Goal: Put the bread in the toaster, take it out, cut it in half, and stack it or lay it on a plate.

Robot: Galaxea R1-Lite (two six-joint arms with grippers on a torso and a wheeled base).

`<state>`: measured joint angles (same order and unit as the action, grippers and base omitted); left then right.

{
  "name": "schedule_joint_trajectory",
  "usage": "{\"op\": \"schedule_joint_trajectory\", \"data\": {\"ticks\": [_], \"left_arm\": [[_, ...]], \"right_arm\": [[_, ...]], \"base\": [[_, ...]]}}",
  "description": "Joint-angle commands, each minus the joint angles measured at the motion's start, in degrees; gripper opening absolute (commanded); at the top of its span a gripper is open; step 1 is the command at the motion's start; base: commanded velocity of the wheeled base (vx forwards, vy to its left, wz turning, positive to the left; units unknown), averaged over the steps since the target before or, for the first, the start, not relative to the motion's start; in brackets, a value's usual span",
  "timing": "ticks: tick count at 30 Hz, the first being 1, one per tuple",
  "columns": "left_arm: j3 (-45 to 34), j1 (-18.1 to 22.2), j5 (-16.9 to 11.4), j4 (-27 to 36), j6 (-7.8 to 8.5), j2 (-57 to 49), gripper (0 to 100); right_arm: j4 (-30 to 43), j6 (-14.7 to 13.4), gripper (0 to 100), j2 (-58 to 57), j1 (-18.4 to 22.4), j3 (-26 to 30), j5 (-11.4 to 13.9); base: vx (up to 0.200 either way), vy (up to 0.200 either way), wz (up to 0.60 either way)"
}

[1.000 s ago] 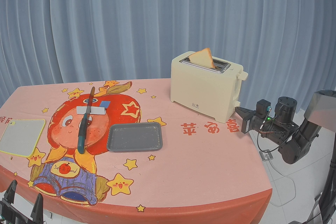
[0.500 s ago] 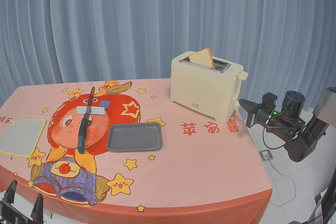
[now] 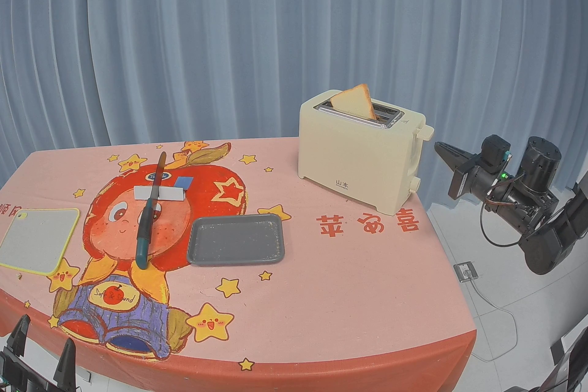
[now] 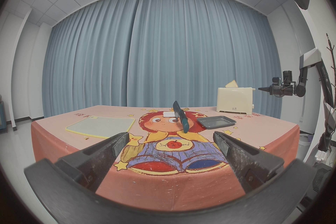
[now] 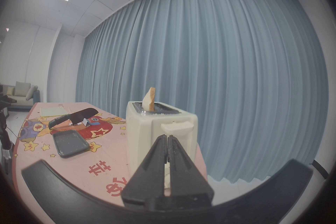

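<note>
The right gripper [image 3: 440,146] is rising from the base of the toaster [image 3: 358,160] to its lever [image 3: 424,133], fingers clenched on nothing, likely to press it. The bread [image 3: 355,101] is standing tilted in the slot. The knife [image 3: 147,215], tray [image 3: 236,239] and cutting board [image 3: 37,239] are lying well off to the left, none blocking, and the left gripper [image 4: 168,151] is hanging spread open, empty.

You'll see the right gripper [image 3: 438,146] has lifted from beside the toaster [image 3: 358,157] knob [image 3: 414,184] to lever [image 3: 424,133] height, drawing back from the table [image 3: 367,295] edge.
</note>
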<state>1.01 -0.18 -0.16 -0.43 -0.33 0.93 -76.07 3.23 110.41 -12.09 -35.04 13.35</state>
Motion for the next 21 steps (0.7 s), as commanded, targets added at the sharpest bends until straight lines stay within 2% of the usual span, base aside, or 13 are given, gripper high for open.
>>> {"op": "schedule_joint_trajectory", "data": {"ticks": [1,2,6,8,10,14,15,16,17,19,20,21], "left_arm": [[-1.01,0.01,-0.02,-0.01,-0.02,-0.84,100],[-1.01,0.01,-0.02,-0.01,-0.02,-0.84,100],[-1.01,0.01,-0.02,0.08,-0.02,-0.84,100],[-1.01,0.01,0.07,0.16,-0.02,-0.84,100],[-1.01,0.01,0.07,0.34,0.07,-0.84,100],[-1.01,0.01,0.07,0.25,-0.02,-0.84,100],[-1.01,0.01,0.07,0.25,-0.02,-0.84,100],[-1.01,0.01,0.07,0.25,-0.02,-0.84,100],[-1.01,0.01,0.07,0.25,-0.02,-0.84,100],[-1.01,0.01,0.07,0.25,-0.02,-0.84,100],[-1.01,0.01,0.07,0.25,-0.02,-0.84,100],[-1.01,0.01,0.07,0.25,-0.02,-0.84,100]], "right_arm": [[0.57,-0.07,0,-3.45,0.32,0.06,0.01],[1.45,-0.07,100,-4.41,0.32,-0.03,0.01],[1.01,-0.42,100,-7.14,-2.32,1.46,-0.78],[1.45,-1.47,100,-9.69,-4.52,4.10,-1.22],[2.15,-2.35,100,-10.92,-5.05,3.92,-1.22],[9.71,-1.65,100,-12.15,-5.40,-1.44,-1.22],[9.71,-1.65,100,-12.15,-5.40,-1.44,-1.22],[15.16,-1.12,100,-12.94,-5.49,-5.22,-1.04],[15.60,-1.12,100,-12.94,-5.49,-5.48,-0.96],[22.81,-1.03,100,-12.94,-5.49,-11.11,-0.78],[22.81,-1.03,100,-12.94,-5.49,-11.11,-0.78],[27.11,-1.03,100,-12.59,-5.49,-14.80,-0.69]], "base": [[0.000,0.000,0.00],[0.000,0.000,0.00],[0.000,0.000,0.00],[0.000,0.000,0.00],[0.000,0.000,0.00],[0.000,0.000,0.00],[0.000,0.000,0.00],[0.000,0.000,0.00],[0.000,0.000,0.00],[0.000,0.000,0.00],[0.000,0.000,0.00],[0.000,0.000,0.00]]}}
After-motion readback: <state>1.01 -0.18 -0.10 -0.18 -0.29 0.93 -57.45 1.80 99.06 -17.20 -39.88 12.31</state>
